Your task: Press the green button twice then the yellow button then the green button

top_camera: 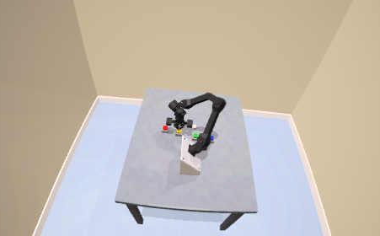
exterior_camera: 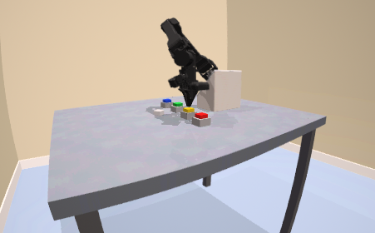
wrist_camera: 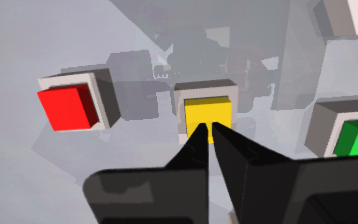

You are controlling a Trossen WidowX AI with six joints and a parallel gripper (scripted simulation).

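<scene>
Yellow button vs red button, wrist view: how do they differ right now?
The yellow button sits dead centre with the shut gripper tips over its near edge; the red button lies off to the left with nothing over it. Yellow is seen nearly top-on, red at an angle showing its side. Both have square caps in pale housings.

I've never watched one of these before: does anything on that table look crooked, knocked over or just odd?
Nothing stands out. The four buttons sit level in a row, and the shut fingers point down at the yellow button.
</scene>
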